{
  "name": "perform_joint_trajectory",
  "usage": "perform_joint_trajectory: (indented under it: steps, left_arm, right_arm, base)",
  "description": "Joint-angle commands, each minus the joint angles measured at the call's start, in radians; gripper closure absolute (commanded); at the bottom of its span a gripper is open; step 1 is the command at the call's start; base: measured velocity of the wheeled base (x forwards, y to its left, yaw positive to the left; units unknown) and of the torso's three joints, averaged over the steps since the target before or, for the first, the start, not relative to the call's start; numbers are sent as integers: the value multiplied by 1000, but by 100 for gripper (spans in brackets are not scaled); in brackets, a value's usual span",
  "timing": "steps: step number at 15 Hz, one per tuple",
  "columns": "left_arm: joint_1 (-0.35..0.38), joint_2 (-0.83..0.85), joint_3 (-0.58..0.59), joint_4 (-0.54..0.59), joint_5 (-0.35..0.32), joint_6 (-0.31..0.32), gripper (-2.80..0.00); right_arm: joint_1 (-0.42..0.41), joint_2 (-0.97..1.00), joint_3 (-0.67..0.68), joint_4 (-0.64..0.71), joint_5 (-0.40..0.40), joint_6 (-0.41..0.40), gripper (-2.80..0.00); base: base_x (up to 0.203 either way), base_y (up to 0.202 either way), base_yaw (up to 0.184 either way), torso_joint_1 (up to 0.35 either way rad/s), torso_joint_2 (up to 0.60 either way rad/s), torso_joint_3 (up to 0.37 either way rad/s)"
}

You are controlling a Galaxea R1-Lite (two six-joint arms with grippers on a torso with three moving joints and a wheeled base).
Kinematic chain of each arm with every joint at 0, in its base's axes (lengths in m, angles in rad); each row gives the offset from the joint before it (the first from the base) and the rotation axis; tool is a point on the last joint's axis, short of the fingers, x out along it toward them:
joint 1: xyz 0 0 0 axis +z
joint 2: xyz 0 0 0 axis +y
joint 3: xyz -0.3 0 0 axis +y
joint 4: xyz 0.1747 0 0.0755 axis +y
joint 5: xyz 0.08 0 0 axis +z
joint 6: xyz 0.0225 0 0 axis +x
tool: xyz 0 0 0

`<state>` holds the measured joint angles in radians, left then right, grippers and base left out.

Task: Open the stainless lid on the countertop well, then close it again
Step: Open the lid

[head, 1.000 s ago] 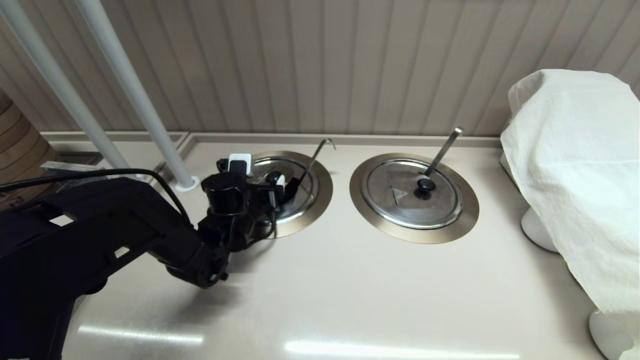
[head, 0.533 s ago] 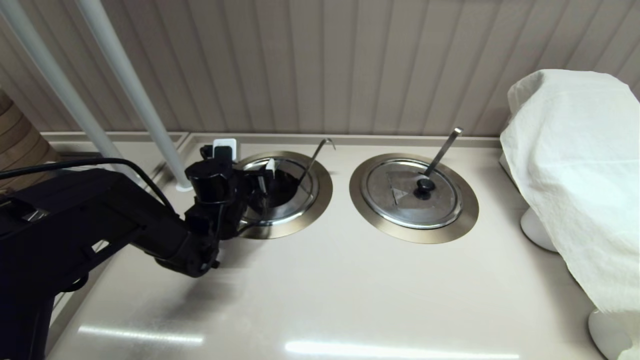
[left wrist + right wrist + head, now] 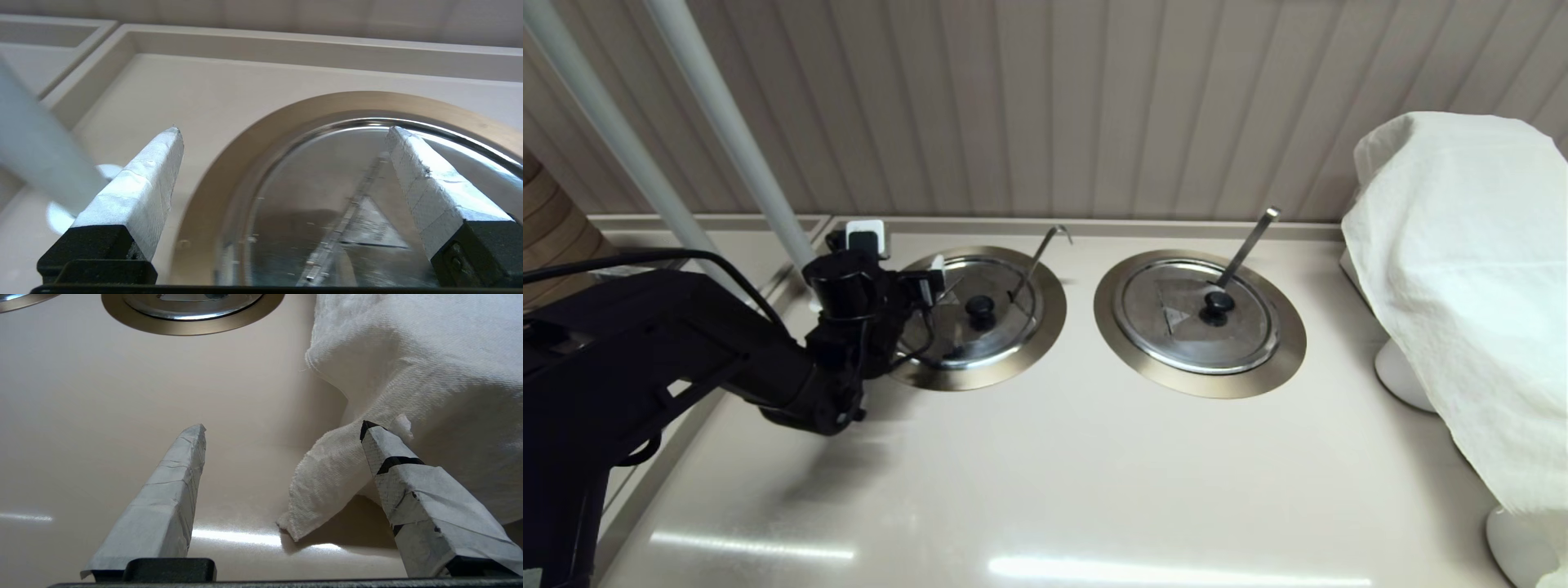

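Observation:
The stainless lid [image 3: 1001, 335] lies flat in the countertop well [image 3: 1049, 322], its black knob [image 3: 980, 306] in plain sight. Behind it, the thin hook-tipped handle [image 3: 1041, 253] sticks up through the notch. My left gripper [image 3: 934, 283] hovers open at the lid's left edge, apart from the knob, holding nothing. In the left wrist view the lid [image 3: 310, 192] and the brushed ring [image 3: 229, 163] fill the space beyond the open gripper [image 3: 284, 130]. My right gripper [image 3: 282, 425] is open over bare counter next to a white cloth, out of the head view.
A second ringed well [image 3: 1115, 327] to the right has a lid [image 3: 1176, 327] with a flat straight handle [image 3: 1248, 238]. A white cloth [image 3: 1462, 286] covers something at the far right. A white pole [image 3: 727, 139] rises just left of the left arm.
The left gripper let go of the knob and drew back to the left. The lid now lies flat and uncovered by the fingers.

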<state>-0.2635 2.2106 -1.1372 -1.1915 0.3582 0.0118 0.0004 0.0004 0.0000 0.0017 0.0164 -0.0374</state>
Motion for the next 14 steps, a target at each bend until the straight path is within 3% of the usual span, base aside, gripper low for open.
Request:
perform_joint_trajectory:
  steps: [1,3,4,6,8,11,14]
  left_arm:
    - [7,2,0,-10,-2,-2,-280]
    - [0,-33,72,-14,-31,-10,-280]
    - [-1,-65,140,-17,-114,-12,-280]
    - [30,-161,215,-23,-401,-53,-280]
    - [56,-215,247,-24,-536,-138,-280]
    - [57,-204,289,-26,-676,-112,-280]
    - [56,-116,293,-27,-721,13,-280]
  right_arm:
    - [0,0,0,0,0,-1,-280]
    - [0,0,0,0,0,1,-280]
    - [0,0,0,0,0,-1,-280]
    - [0,0,0,0,0,-1,-280]
    - [0,0,0,0,0,-1,-280]
    - [0,0,0,0,0,-1,-280]
    - [0,0,0,0,0,-1,-280]
  base:
    - [0,0,0,0,0,0]
    - [0,0,0,0,0,0]
    - [0,0,0,0,0,0]
    - [0,0,0,0,0,0]
    - [0,0,0,0,0,0]
    - [0,0,0,0,0,0]
    - [0,0,0,0,0,0]
